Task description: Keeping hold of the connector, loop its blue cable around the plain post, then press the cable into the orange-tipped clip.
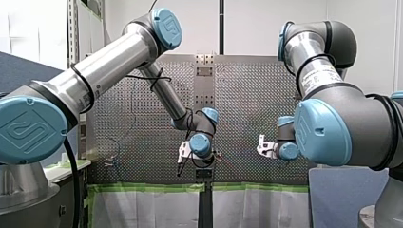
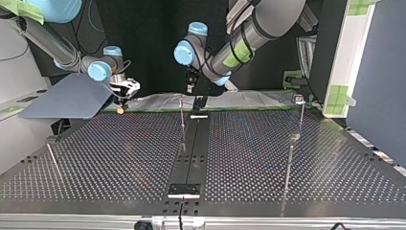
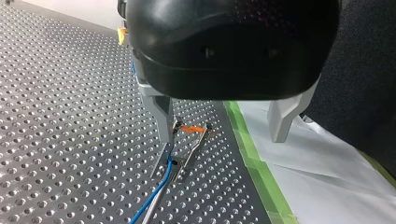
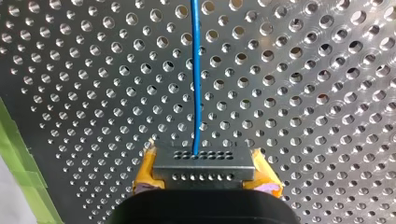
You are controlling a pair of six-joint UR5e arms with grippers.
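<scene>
In the right wrist view my right gripper (image 4: 204,176) is shut on the grey connector (image 4: 203,161), with yellow pads (image 4: 145,178) on both sides of it. The blue cable (image 4: 194,70) runs straight out from the connector over the perforated plate. In the left wrist view my left gripper (image 3: 223,140) stands open. The orange-tipped clip (image 3: 190,129) sits just inside one metal finger (image 3: 163,116), and the blue cable (image 3: 158,189) rises to it past that finger. In the top view my left gripper (image 2: 190,86) hangs above a thin post (image 2: 182,120), and my right gripper (image 2: 119,106) is off to that view's left.
Thin upright posts stand on the perforated table (image 2: 119,158): one at the top view's left (image 2: 52,160), one near its middle, two at its right (image 2: 288,167) (image 2: 301,115). A black strip (image 2: 191,153) runs down the middle. Green tape (image 3: 252,154) and white sheeting mark the table's edge.
</scene>
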